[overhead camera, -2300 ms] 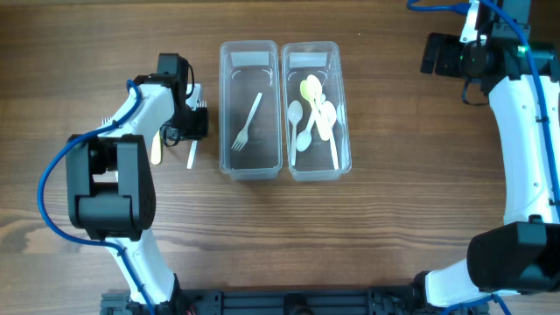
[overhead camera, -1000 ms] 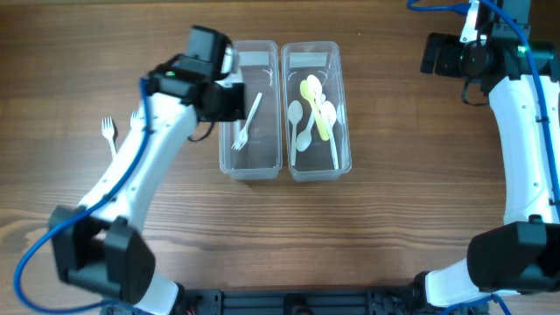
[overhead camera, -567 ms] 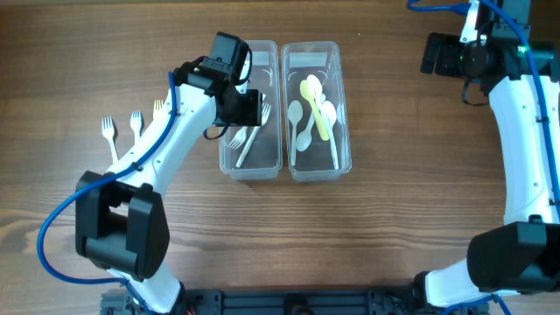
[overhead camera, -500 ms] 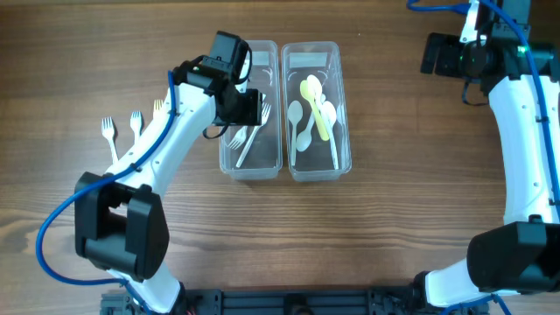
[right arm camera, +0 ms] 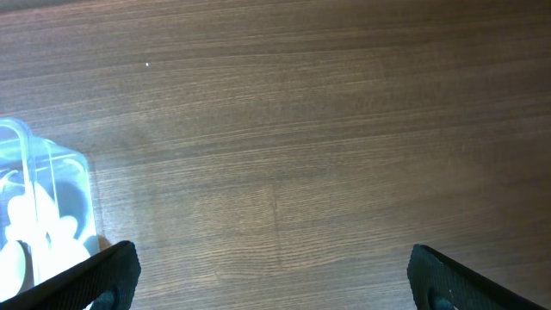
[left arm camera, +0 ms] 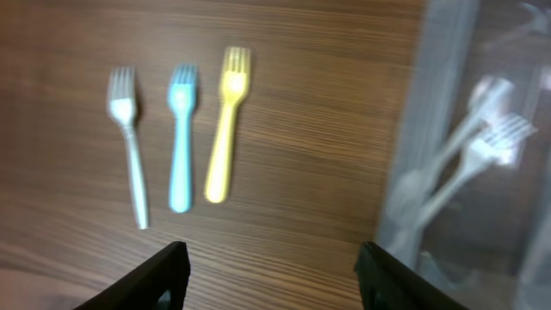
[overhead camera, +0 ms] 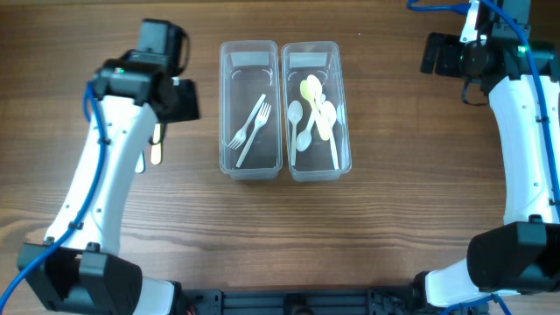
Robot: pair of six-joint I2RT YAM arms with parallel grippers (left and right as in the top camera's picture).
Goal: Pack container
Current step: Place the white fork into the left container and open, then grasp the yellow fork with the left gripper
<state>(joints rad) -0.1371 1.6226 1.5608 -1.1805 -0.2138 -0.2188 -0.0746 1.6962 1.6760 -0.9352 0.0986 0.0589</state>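
Wooden table (overhead camera: 394,236), left gripper (left arm camera: 271,269) part open near three forks (left arm camera: 179,146), right gripper (right arm camera: 274,267) wide, apparently two forks (overhead camera: 252,131) in container (overhead camera: 223,114)

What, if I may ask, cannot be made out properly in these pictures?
Overhead: the left arm hides most of the loose forks, so their count is unclear there.
Left wrist: the packed forks are blurred behind the wall of the fork container.
Right wrist: the spoon container is cut off by the left edge.
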